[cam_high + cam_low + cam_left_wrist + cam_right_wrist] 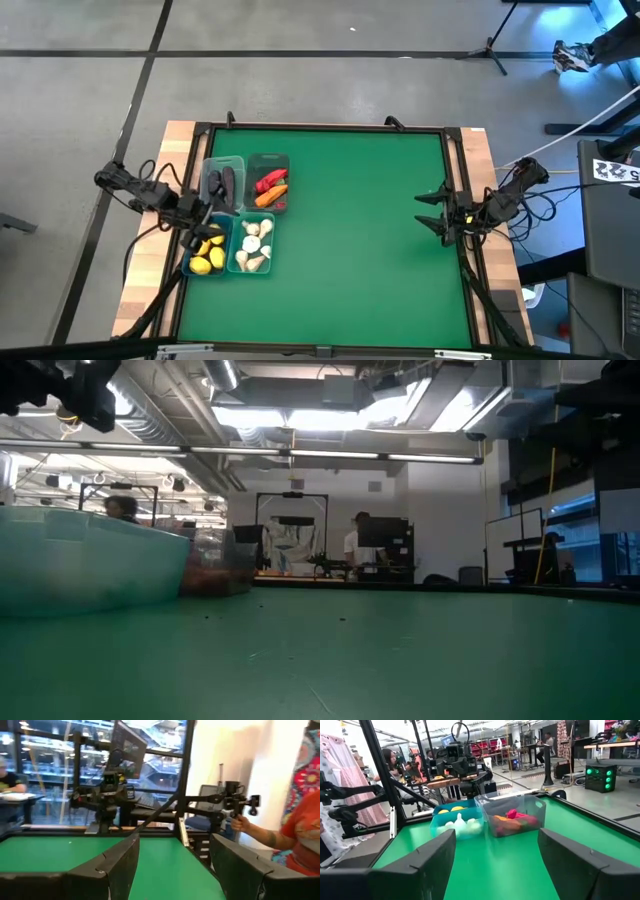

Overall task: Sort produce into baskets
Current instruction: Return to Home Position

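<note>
Left gripper (207, 212) hung part open, empty, at the left edge of the bins (246, 180). Right gripper (431, 209), equally spread and empty, sat far right.

Counter (400, 650): green surface filling the lower half.
Teal bin (90, 565): far left on the counter, nearest the camera; its cloudy wall hides the contents.
Clear bin (218, 565): just behind the teal bin, reddish-orange pieces (205, 582) showing through.
Arm (60, 390): dark parts at top left, above the bins.
Room: person in white (355, 545) standing by monitors.
</note>
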Controlling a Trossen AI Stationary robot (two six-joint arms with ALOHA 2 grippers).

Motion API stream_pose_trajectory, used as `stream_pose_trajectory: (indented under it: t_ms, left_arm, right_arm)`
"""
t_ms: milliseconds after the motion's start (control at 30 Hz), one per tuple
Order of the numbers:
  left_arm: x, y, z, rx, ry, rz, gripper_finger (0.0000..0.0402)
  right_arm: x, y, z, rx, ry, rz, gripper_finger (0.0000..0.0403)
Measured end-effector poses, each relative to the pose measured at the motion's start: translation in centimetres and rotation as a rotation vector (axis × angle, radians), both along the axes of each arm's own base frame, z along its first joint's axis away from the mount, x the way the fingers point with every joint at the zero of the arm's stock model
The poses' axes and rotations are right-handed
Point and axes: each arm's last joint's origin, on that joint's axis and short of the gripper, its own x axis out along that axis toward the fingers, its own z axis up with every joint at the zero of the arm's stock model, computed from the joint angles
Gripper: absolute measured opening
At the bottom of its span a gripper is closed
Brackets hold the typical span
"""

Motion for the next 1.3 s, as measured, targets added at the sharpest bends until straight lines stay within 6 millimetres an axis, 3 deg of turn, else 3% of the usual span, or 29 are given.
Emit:
stream_pose_trajectory:
  t_ms: [167,267,367,533,733,900,1133,1300]
  left_arm:
    - [0.6,0.0,-2.3,-0.016,0.066,0.100,0.0237]
    - [0.9,-0.1,-3.6,-0.032,0.088,0.120,0.0237]
    - [0.9,0.0,-3.4,-0.039,0.071,0.122,0.0237]
    - [0.9,0.0,-3.3,-0.011,0.057,0.126,0.0237]
    - [0.9,-0.2,-3.4,-0.002,0.064,0.069,0.0237]
    - [0.8,-0.5,-3.4,0.008,0.062,-0.029,0.0237]
    - [0.9,-0.5,-3.9,0.057,0.106,-0.028,0.0237]
    - [0.9,-0.5,-3.9,-0.091,0.146,-0.051,0.0237]
  right_arm:
    - [0.1,0.0,-0.2,-0.003,0.003,0.000,0.0280]
    - [0.4,0.3,-1.4,-0.012,0.002,-0.001,0.0280]
    - [0.8,0.7,-2.9,-0.024,-0.024,-0.010,0.0280]
    - [0.8,0.8,-3.0,-0.065,-0.028,0.045,0.0280]
    - [0.8,1.4,-2.9,-0.168,-0.056,0.246,0.0280]
    - [0.8,1.5,-3.1,-0.205,-0.044,0.256,0.0280]
    - [0.9,1.6,-3.2,-0.270,-0.033,0.261,0.0280]
    - [1.0,1.6,-3.4,-0.280,-0.012,0.231,0.0280]
